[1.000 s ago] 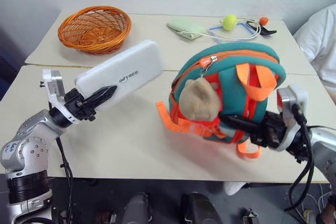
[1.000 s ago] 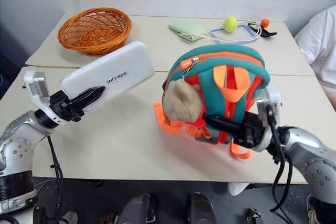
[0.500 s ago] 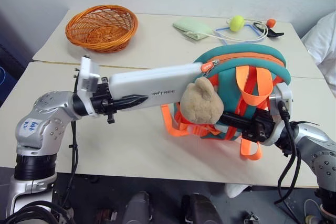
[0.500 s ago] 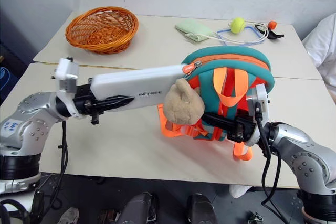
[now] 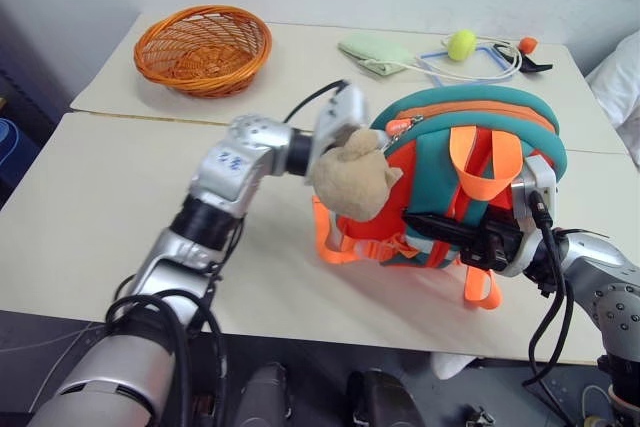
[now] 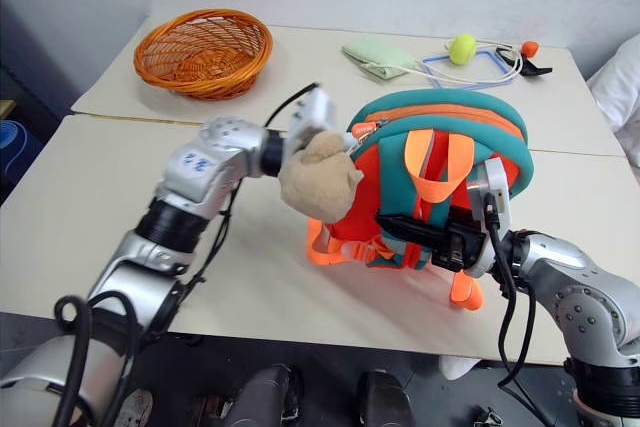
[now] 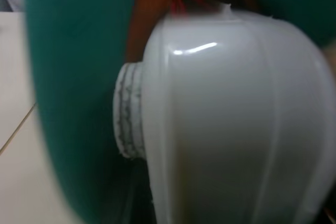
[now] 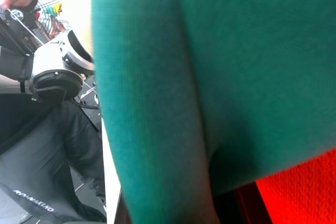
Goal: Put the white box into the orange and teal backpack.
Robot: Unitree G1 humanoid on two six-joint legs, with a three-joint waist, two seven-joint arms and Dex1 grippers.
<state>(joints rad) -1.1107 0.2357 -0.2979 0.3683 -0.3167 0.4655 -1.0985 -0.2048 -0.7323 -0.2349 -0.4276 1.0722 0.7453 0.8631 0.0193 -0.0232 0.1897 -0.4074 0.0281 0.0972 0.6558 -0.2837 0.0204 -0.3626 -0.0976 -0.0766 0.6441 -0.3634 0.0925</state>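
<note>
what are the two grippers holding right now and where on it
Right gripper is shut on the orange and teal backpack, at its front straps. Left gripper holds the flat white box by its end, pushed into the backpack's opening.

My left arm [image 5: 225, 172] was silver-grey metal in rounded segments, black bands at the joints, a looping black cable alongside (blue scribbles on one link). My right arm [image 5: 600, 282] matched, cables trailing toward five o'clock.

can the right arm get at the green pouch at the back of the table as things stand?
Probably not. The right gripper is shut on the orange and teal backpack, holding it up, and the backpack stands between that arm and the green pouch on the far table. It would have to let go first.
</note>
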